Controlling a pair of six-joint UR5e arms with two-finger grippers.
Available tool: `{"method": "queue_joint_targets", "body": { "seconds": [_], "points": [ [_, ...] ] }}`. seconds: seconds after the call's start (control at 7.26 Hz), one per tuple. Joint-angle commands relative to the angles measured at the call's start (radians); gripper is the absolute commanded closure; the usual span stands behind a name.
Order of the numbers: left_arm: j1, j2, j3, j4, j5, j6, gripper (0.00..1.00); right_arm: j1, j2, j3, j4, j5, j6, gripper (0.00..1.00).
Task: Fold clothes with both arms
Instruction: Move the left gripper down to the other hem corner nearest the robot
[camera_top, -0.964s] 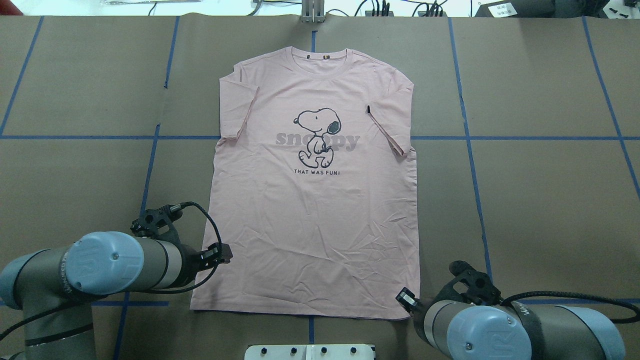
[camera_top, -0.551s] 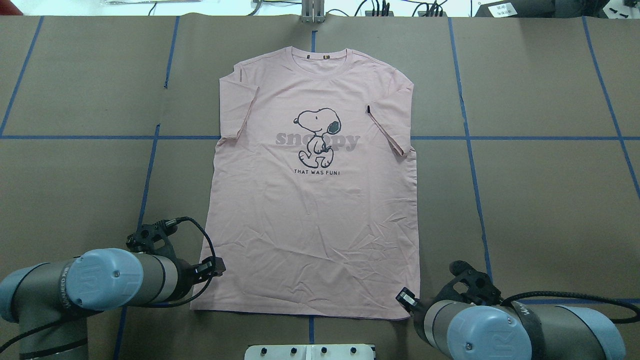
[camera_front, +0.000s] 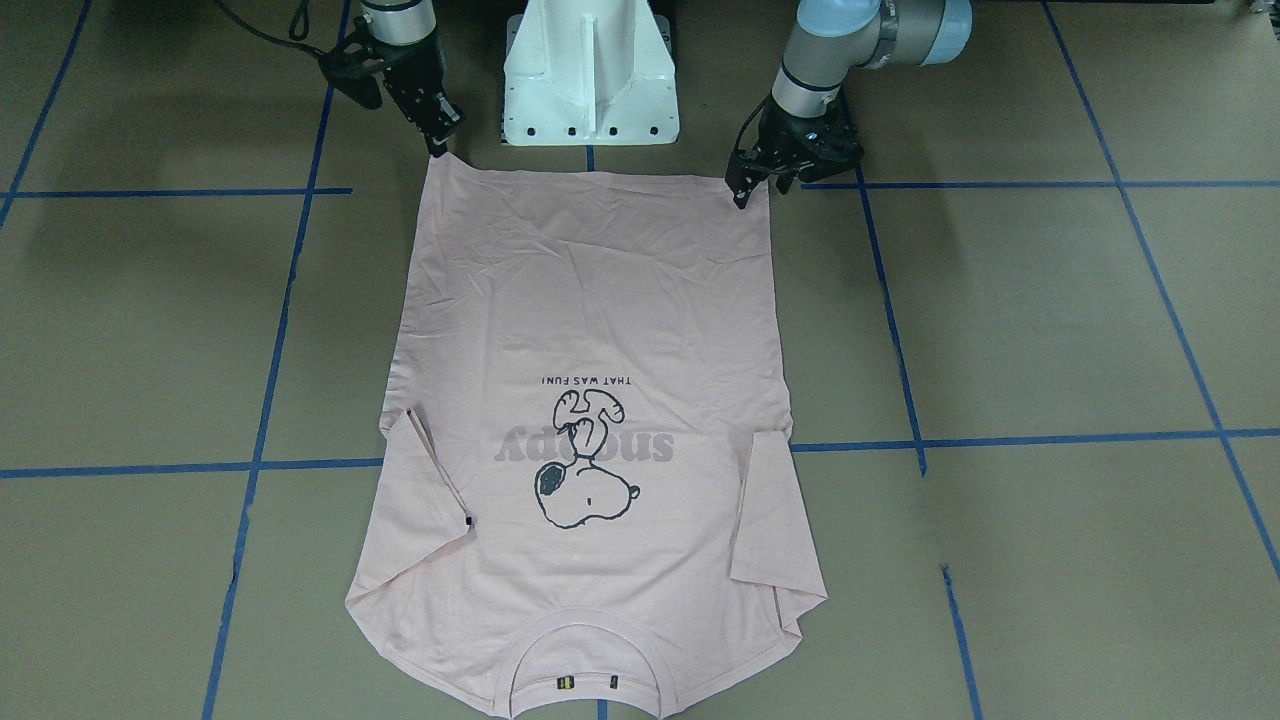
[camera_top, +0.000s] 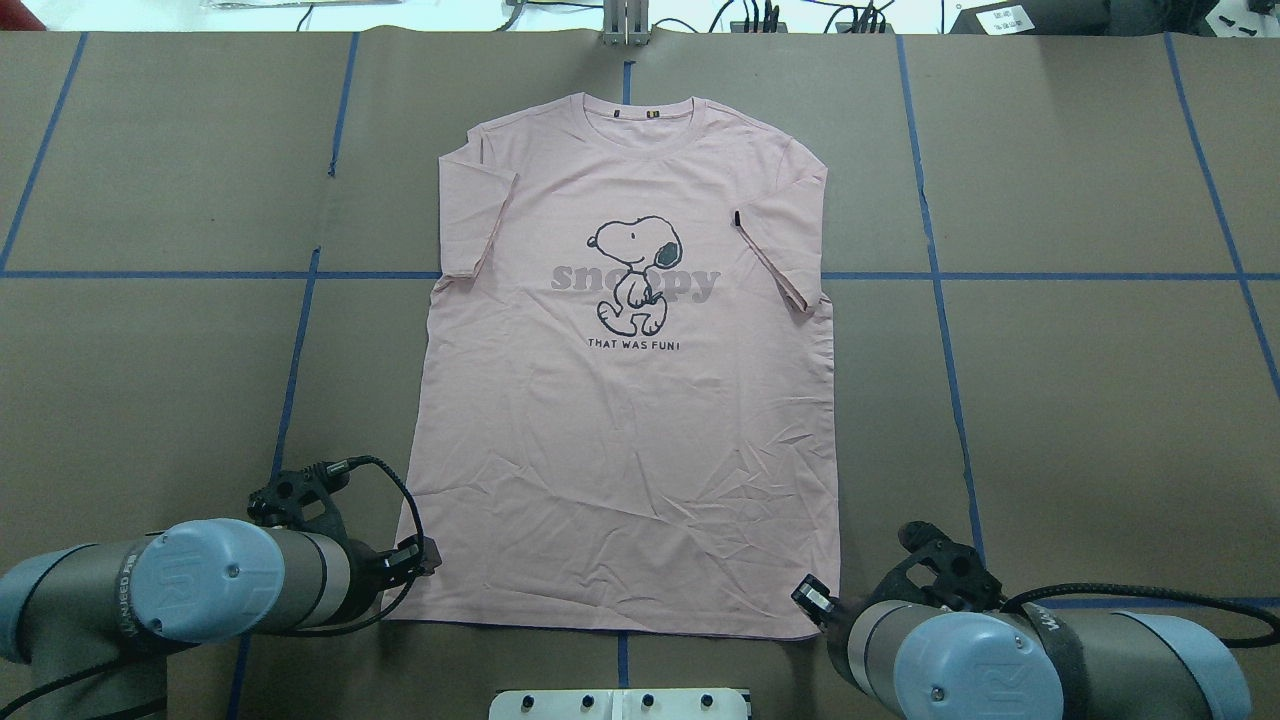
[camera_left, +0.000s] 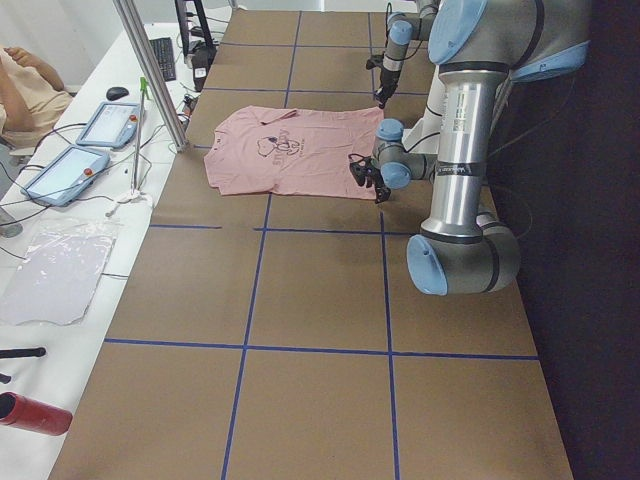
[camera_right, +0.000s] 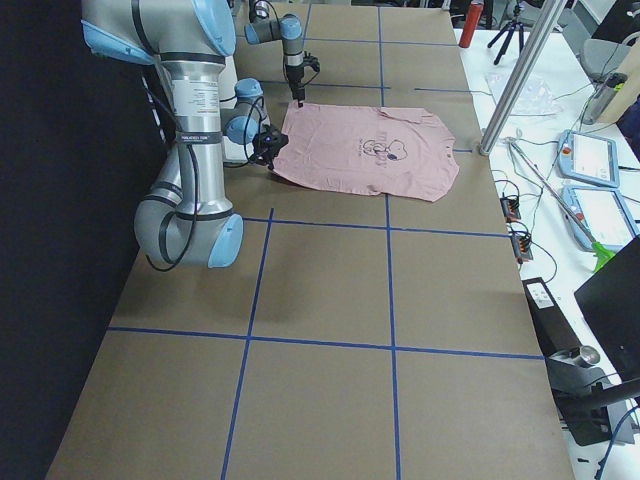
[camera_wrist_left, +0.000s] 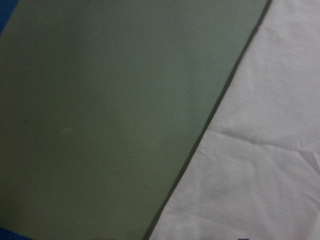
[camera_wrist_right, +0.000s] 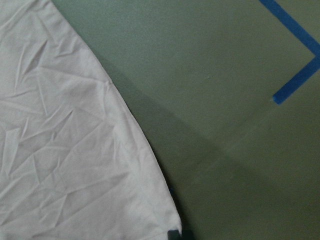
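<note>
The pink T-shirt (camera_top: 620, 450) lies flat on the table (camera_top: 1100, 400), its sleeves already folded in, with the left gripper (camera_front: 752, 188) and right gripper (camera_front: 437, 140) at its bottom corners; I cannot tell if they are pinching it.

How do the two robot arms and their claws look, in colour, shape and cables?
Both the left arm and the right arm are grey-and-silver round tubes with light blue joint caps bearing a faint logo. A black braided cable loops beside each wrist. The left claw and right claw are black, slim and two-fingered.
</note>
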Motion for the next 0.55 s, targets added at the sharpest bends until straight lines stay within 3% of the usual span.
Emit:
{"method": "queue_joint_targets", "body": {
  "seconds": [0.0, 0.14, 0.41],
  "points": [
    [0.024, 0.008, -0.003, 0.001, 0.000, 0.000, 0.34, 0.000, 0.002, -0.002, 0.000, -0.001, 0.000, 1.00],
    [0.024, 0.008, -0.008, 0.001, 0.000, -0.002, 0.44, 0.000, 0.002, -0.002, 0.000, -0.001, 0.000, 1.00],
    [0.026, 0.008, -0.011, 0.001, -0.002, 0.000, 0.76, 0.000, 0.003, 0.000, 0.000, -0.001, 0.001, 1.00]
  ]
}}
